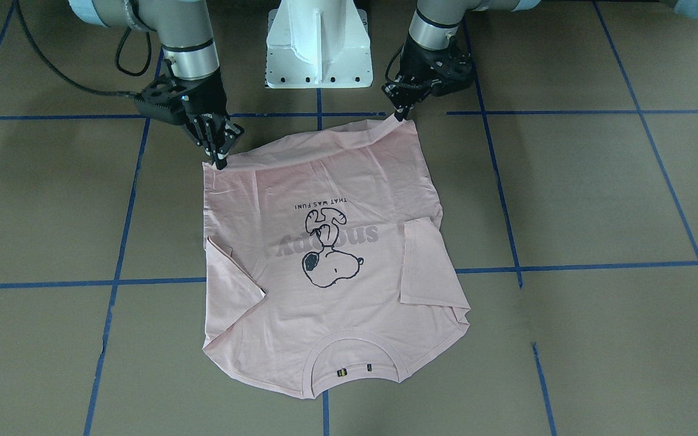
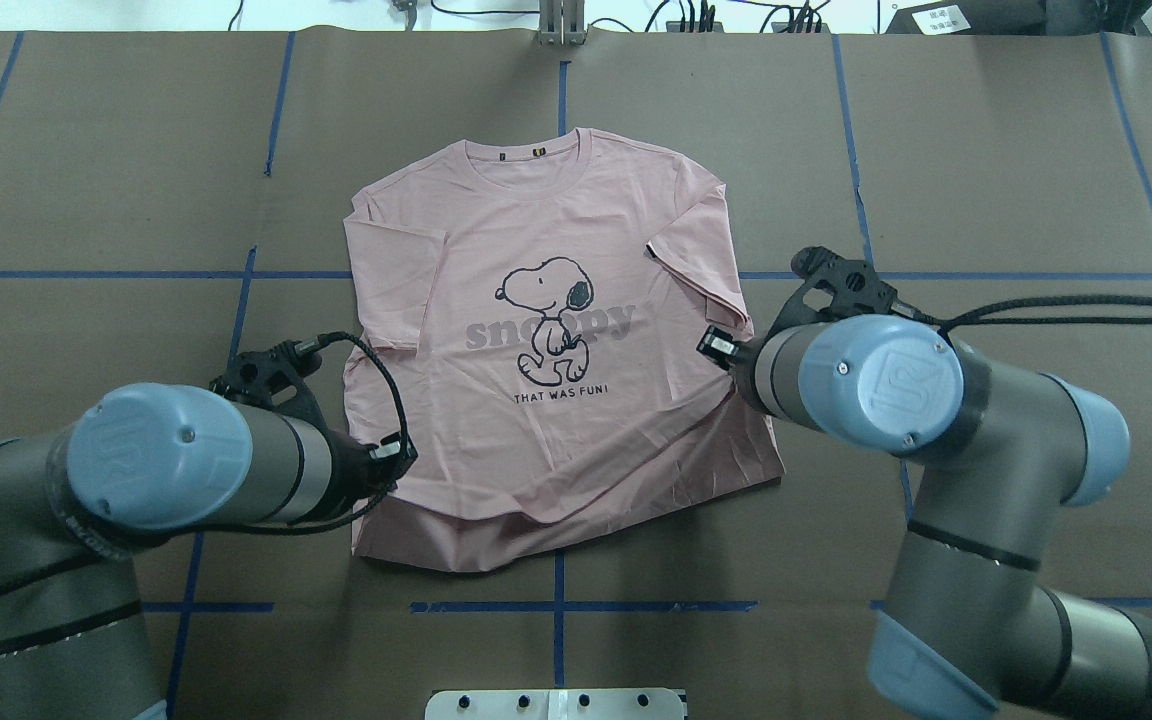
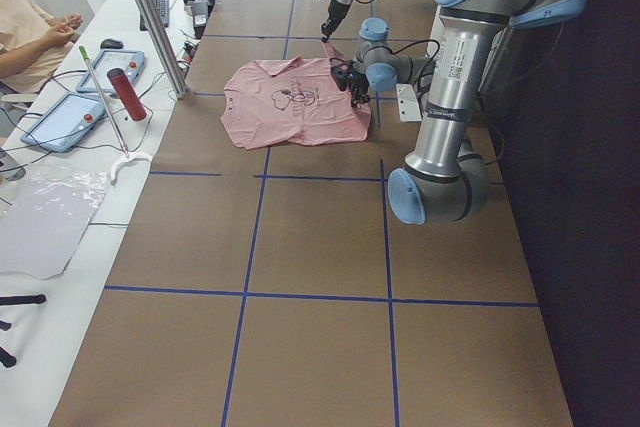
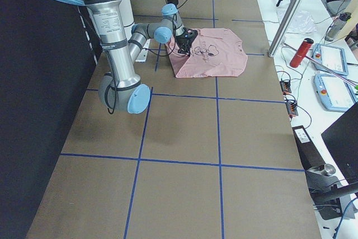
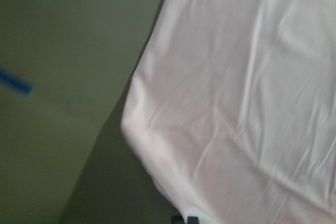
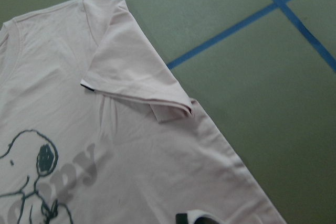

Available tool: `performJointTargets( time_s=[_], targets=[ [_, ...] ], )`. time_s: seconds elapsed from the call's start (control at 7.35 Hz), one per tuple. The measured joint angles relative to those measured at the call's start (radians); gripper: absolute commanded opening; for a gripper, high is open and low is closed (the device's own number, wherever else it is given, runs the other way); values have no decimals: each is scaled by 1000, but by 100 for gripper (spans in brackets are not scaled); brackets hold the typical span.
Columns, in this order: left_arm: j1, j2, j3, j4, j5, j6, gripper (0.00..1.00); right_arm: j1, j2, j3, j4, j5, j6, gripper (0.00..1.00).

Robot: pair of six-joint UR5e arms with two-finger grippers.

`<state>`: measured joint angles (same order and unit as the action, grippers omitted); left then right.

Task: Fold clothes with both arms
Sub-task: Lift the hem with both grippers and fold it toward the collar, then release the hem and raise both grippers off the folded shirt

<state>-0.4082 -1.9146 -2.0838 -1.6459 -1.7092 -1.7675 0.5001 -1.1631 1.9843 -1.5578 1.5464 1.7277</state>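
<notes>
lying print side up on the brown worktop (image 1: 567,200), the pink t-shirt (image 1: 361,181) is spread almost flat, with its collar (image 1: 355,357) on the side away from the robot and its hem nearest the white pedestal (image 1: 319,42). the cartoon dog (image 1: 328,254) and grey lettering sit in the middle of the chest, and both short sleeves are folded inward over the body. the left fingers (image 1: 403,109) are pressed together on the hem corner on the robot's left, and the cloth rises to a small peak where they pinch it. the right fingers (image 1: 220,154) are likewise clamped on the opposite hem corner, which is held about as high, well above the surface (the overhead view shows the tips of both pairs beyond the arms' own joints). between the two pinched corners the hem runs in a slightly wavy line. the t-shirt's body lies across a blue tape line (image 1: 597,264). the left wrist view is blurred and shows only pale cloth beside bare worktop.
</notes>
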Motion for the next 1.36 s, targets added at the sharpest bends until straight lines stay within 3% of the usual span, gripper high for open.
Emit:
performJointTargets(
  time_s=[0.27, 0.68, 1.36],
  targets=[
    [-95, -42, 117, -41, 69, 87, 0, 128, 136, -216, 13, 73, -101, 0],
    [-241, -127, 367, -209, 97, 175, 0, 267, 313, -573, 146, 172, -149, 0],
    [-347, -213, 608, -364, 121, 293, 0, 295, 452, -859, 252, 178, -160, 0]
  ],
)
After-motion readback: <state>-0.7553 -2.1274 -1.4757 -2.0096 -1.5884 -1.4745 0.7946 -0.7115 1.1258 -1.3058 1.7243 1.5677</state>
